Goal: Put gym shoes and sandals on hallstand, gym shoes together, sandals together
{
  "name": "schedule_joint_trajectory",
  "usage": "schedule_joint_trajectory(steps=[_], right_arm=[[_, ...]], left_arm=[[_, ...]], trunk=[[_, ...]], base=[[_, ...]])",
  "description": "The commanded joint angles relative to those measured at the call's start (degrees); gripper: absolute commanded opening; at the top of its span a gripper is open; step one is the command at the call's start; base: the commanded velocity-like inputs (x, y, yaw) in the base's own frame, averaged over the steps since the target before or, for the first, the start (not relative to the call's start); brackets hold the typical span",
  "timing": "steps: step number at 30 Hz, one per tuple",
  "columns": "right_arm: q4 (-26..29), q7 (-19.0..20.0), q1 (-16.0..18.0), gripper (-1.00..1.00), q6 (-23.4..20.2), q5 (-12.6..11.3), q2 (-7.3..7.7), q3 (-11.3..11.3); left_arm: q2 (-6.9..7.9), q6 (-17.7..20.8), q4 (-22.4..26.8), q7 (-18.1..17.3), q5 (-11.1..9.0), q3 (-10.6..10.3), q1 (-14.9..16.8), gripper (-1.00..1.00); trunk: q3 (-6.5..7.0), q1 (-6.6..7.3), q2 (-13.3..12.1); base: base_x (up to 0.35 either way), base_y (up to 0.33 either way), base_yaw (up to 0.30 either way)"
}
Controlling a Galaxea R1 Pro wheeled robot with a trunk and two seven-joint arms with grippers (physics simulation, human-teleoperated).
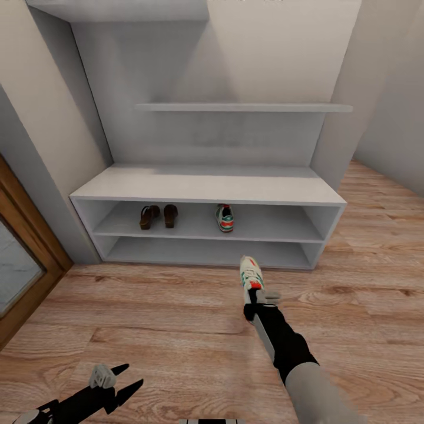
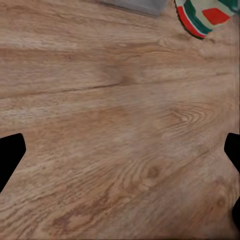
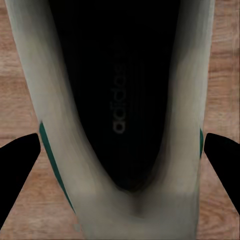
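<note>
One shoe left: gym shoe (image 1: 251,275) held in right gripper (image 1: 257,296).
Fingers: apart, astride heel.
Handling: probably light, soft; grip heel collar.

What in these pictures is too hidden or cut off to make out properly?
- How the right gripper grips the sneaker: in the head view its body covers the heel, and in the right wrist view the fingers show beside the shoe, contact points unclear.
- Sneaker in the right gripper: left wrist view, cut off by the edge.
- Shelved sneaker and sandals: head view, too small for detail.
</note>
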State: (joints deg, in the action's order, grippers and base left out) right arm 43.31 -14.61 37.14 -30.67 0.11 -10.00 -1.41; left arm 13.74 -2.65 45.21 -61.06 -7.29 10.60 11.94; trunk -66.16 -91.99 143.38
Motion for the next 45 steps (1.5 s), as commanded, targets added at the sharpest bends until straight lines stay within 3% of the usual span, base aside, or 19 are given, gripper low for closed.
schedule_joint_trajectory(steps=[1, 2, 7, 20, 45], right_arm=[[0.01, -0.52, 0.9, -1.0, -1.02, -0.25, 0.0, -0.24], [-0.05, -1.16, 5.11, -1.0, -4.17, -0.28, 0.0, -0.64], [0.22, -1.43, 7.38, -1.0, -6.13, -0.33, 0.0, -0.77], [0.27, -1.46, 7.6, -1.0, -6.27, -0.14, 0.0, -0.74], [0.65, -1.39, 7.6, -1.0, -6.24, -0.29, 0.0, -0.5]], left_arm=[[0.05, -0.26, -0.04, -0.7, -0.05, 0.03, 0.02, 1.0], [0.19, -0.25, -0.04, -3.13, -0.01, 0.0, -0.25, 1.0], [0.15, -0.46, -0.1, -4.21, 0.19, -0.62, -0.74, 1.0], [0.09, -1.0, -0.74, -4.33, 2.68, -0.76, -0.68, 1.0], [0.23, -1.09, -1.0, -4.42, 2.7, -0.5, -0.69, 1.0]], trunk=[[-0.06, 0.01, 0.02], [-0.06, 0.01, 0.02], [-0.06, 0.01, 0.02], [-0.06, 0.01, 0.02], [-0.06, 0.01, 0.02]], base=[[0.0, 0.0, 0.0], [0.0, 0.0, 0.0], [0.0, 0.0, 0.0], [0.0, 0.0, 0.0], [0.218, 0.0, 0.0]])
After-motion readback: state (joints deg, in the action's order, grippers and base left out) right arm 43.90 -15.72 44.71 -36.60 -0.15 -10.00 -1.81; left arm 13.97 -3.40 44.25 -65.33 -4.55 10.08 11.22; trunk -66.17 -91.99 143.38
